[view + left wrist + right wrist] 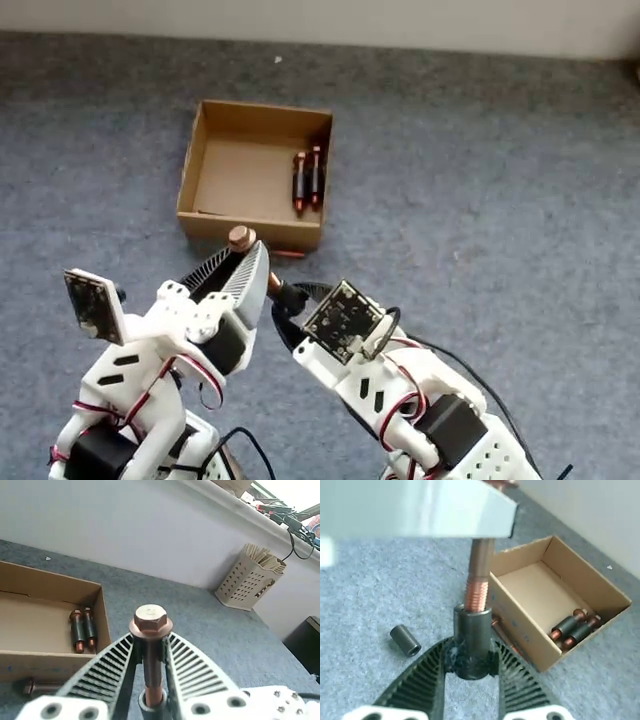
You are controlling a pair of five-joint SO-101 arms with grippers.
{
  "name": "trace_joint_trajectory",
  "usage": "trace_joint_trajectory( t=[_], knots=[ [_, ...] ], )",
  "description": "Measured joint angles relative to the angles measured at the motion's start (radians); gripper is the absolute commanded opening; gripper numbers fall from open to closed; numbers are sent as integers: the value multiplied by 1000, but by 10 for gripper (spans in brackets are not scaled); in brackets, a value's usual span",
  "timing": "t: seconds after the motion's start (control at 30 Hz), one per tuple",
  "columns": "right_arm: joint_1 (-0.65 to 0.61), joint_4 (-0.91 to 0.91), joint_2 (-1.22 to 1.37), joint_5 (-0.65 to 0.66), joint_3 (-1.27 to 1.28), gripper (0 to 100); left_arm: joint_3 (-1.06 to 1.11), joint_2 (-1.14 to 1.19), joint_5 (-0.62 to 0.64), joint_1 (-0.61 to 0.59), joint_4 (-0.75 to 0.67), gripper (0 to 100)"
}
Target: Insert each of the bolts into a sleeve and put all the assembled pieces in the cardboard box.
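**Bolt tip in the sleeve, held between both pincers**

Nearest to us, the left pincer [151, 642] is closed on a copper bolt [150, 625], its fingers clamping the shank just under the hexagonal head. The bolt stands upright with its head on top. Directly below it, the right pincer [472, 655] grips a dark sleeve [471, 635], also upright, and the bolt's threaded end sits in the sleeve's mouth while most of the shank is outside.

Just beside the right pincer, a second sleeve [405, 640] lies on its side on the grey carpet [480, 180], apart from the fingers.

A little beyond both pincers, a loose bolt [288, 254] lies on the carpet along the near wall of the cardboard box [250, 228].

Beyond that, inside the open box, two assembled pieces [307, 180] lie side by side against the wall on the right pincer's side.

Farthest from the left pincer, a slotted holder [247, 580] of wooden sticks stands by the wall.
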Motion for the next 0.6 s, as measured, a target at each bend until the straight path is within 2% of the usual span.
trace_joint_trajectory(
  t=[0.17,0.4,0.6],
  knots=[
    [-2,-52,-2,-2,-2,5,2,5,41,71,74,26],
    [0,-74,2,0,0,5,0,0,57,72,126,248],
    [6,-72,2,2,2,5,-3,0,57,75,172,263]
  ],
)
